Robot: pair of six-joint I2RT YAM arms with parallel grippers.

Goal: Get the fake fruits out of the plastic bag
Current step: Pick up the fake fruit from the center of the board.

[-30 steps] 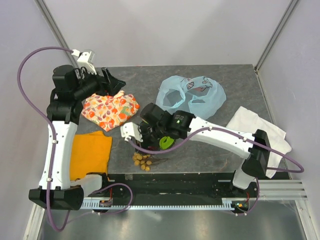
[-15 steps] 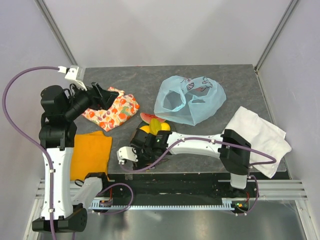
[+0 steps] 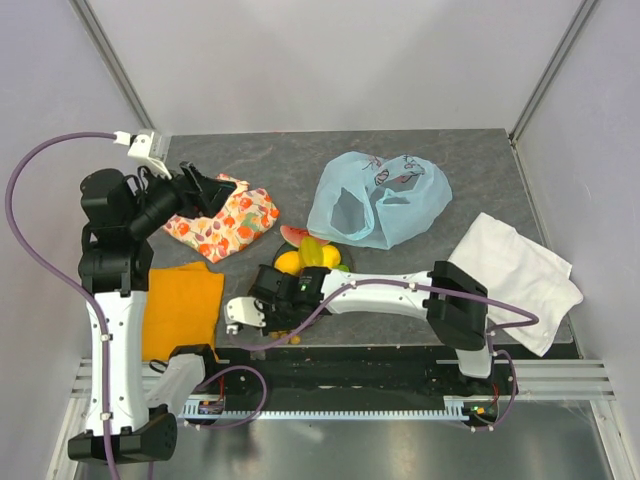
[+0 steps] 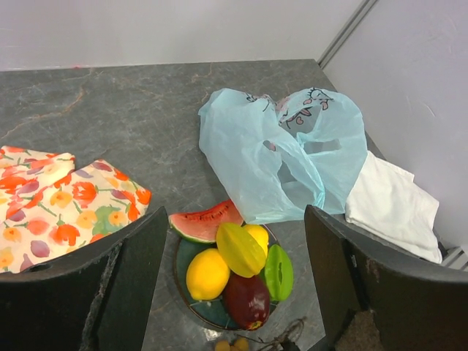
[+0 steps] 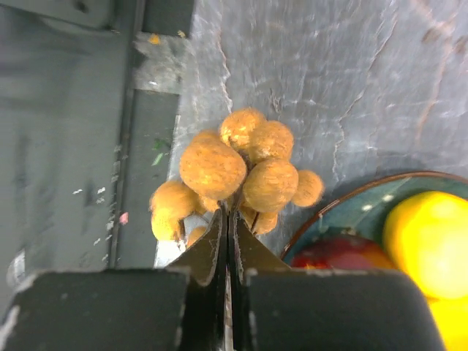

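The light-blue plastic bag lies crumpled at the table's back, its handles open. In front of it a dark plate carries the fake fruits: a watermelon slice, two lemons, a yellow-green ribbed fruit, a green piece and a dark red fruit. The brownish grape bunch lies beside the plate at the near edge. My right gripper is shut on its stem. My left gripper hangs open over the floral cloth, holding nothing.
An orange-floral cloth lies at the left. A plain orange cloth sits near the left arm's base. At the right edge is a white cloth. The black rail runs right by the grape bunch.
My right arm moved back toward the near edge, uncovering the plate, and its jaws closed on the grape bunch's stem. The left arm swung left earlier and is still moving slowly.
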